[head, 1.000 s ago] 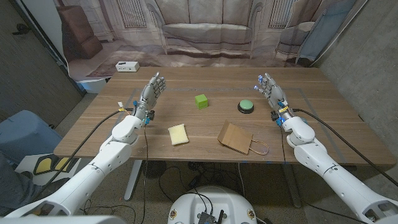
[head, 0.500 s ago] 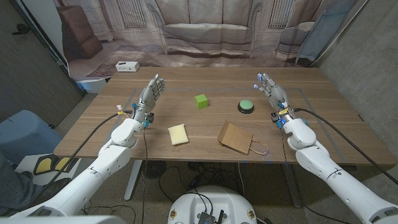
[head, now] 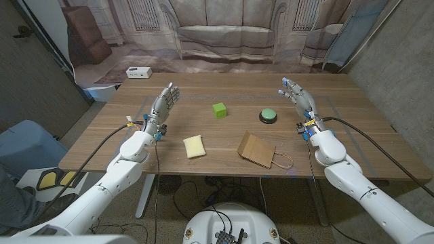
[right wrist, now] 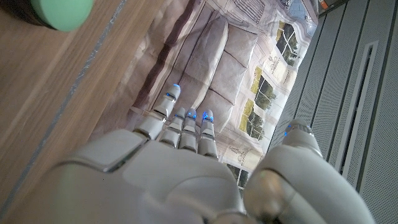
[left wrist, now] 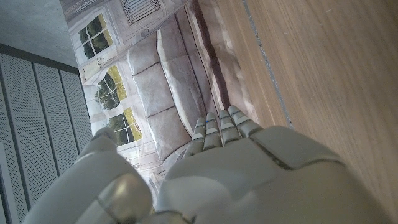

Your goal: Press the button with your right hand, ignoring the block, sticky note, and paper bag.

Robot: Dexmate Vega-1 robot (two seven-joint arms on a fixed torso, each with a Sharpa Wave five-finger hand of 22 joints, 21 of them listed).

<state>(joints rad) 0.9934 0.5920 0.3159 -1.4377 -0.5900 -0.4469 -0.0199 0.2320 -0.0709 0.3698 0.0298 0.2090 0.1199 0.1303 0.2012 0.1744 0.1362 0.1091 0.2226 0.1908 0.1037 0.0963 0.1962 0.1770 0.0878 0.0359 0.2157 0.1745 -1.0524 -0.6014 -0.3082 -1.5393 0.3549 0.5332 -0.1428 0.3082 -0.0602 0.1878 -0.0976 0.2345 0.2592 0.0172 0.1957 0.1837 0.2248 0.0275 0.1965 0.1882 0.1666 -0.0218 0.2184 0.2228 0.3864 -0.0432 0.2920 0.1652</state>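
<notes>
The button has a green dome on a black base and sits on the wooden table right of centre; its green top also peeks into the right wrist view. My right hand is raised to the right of the button, fingers straight and apart, holding nothing. My left hand is raised over the table's left part, fingers extended and empty; its palm side shows in the left wrist view.
A green block stands left of the button. A yellow sticky note lies near the front, and a brown paper bag lies flat in front of the button. A small white box sits at the far left corner.
My right hand has risen slightly; my left has barely moved. The objects on the table have not moved.
</notes>
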